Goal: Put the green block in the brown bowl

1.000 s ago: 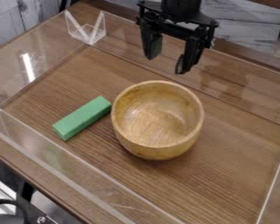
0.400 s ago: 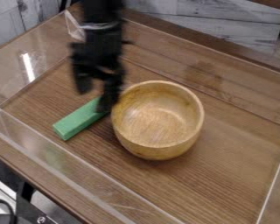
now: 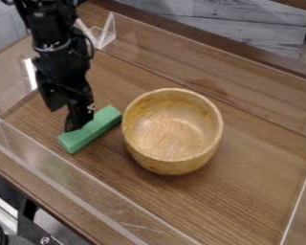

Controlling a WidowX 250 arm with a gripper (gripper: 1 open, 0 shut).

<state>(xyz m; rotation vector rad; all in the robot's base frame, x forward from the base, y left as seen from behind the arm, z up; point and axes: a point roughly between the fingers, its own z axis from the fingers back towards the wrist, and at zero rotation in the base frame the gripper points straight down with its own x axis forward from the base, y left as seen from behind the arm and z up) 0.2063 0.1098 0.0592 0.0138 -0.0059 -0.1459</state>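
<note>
Gripper [image 3: 74, 117] is hanging jaws-wide-open, pointing down over the left end of the green block [image 3: 92, 129]. Block is lying flat on the wooden table [image 3: 232, 201], just left of the brown bowl [image 3: 174, 129].

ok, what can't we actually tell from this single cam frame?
- End effector contact with green block: one finger overlaps the block near its left end in the camera view, so touch or hover is unclear.
- Bit of the block's top edge near its left end: hidden behind that finger.
- Arm above the wrist: cut off by the top edge.
- Brown bowl near inner wall: hidden by its rim.
</note>
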